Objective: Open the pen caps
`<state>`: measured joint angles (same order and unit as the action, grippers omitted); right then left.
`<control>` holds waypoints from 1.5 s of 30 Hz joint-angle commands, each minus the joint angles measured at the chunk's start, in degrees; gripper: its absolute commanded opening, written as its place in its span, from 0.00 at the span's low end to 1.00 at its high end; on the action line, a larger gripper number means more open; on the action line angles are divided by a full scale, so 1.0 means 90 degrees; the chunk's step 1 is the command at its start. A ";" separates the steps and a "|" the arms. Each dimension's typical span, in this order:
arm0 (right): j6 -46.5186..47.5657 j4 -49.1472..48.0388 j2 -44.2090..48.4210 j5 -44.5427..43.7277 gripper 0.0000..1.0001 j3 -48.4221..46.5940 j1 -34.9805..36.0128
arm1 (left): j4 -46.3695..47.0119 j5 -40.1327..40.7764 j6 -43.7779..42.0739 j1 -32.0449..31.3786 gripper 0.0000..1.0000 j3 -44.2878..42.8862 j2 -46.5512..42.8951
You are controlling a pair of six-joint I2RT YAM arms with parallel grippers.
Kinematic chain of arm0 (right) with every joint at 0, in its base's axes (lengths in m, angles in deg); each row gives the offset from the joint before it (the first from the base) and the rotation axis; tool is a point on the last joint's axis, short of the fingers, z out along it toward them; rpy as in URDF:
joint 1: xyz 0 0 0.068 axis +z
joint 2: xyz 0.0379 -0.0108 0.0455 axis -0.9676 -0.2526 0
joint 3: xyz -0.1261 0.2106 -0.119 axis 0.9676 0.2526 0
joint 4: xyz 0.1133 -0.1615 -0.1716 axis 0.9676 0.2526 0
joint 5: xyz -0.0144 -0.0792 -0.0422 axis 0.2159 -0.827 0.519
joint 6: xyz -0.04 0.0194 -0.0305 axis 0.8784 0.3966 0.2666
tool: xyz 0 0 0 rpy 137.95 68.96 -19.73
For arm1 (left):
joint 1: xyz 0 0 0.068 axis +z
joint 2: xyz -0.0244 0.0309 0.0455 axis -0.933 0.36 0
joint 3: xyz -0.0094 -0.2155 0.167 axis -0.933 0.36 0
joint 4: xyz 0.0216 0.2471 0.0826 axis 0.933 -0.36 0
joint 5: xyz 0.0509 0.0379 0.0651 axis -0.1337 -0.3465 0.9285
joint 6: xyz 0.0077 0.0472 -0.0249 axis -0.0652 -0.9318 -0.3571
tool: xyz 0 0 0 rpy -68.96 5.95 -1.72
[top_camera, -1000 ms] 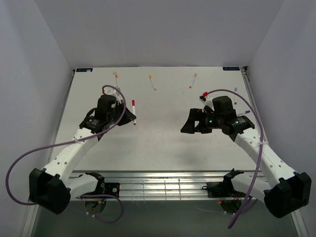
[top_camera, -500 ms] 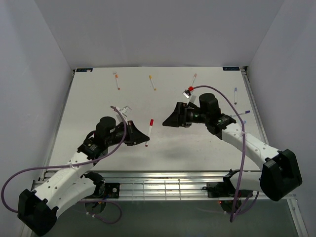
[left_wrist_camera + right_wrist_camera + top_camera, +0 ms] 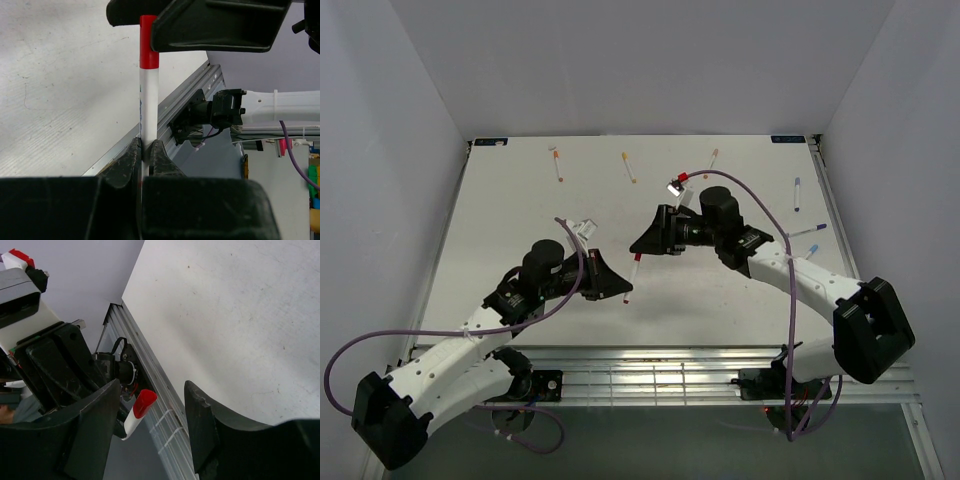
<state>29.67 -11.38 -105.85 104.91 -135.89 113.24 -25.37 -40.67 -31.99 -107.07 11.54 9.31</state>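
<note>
My left gripper [image 3: 618, 287] is shut on the white barrel of a marker pen [image 3: 149, 110] and holds it above the table, its red cap [image 3: 148, 42] pointing away from the gripper. In the top view the red cap [image 3: 638, 258] sits right at the tips of my right gripper [image 3: 643, 245]. In the right wrist view the red cap [image 3: 144, 402] lies between the fingers of the right gripper [image 3: 152, 407], nearer the left one; the jaws stand wide and do not touch it. The right gripper's fingers [image 3: 220, 25] hang over the cap in the left wrist view.
Other capped pens lie at the back of the table: an orange-capped one [image 3: 557, 164], a yellow-capped one [image 3: 629, 167], another orange-capped one [image 3: 711, 163] and three purple or blue ones [image 3: 797, 193] [image 3: 807, 231] at the right. A metal rail [image 3: 650, 372] runs along the near edge.
My left gripper has carried the red-capped pen right toward the middle. My right gripper has swung left and its open fingers now surround the cap.
</note>
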 commanded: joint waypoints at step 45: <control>-0.1376 -0.2143 0.0228 0.0377 0.08 0.0742 0.0304 | 0.1187 -0.0914 -0.0070 -0.0094 0.56 0.0294 0.0191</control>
<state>18.74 -25.94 -104.12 106.75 -129.60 115.88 -17.96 -46.63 -32.65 -108.01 13.45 11.80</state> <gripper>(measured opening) 0.200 0.608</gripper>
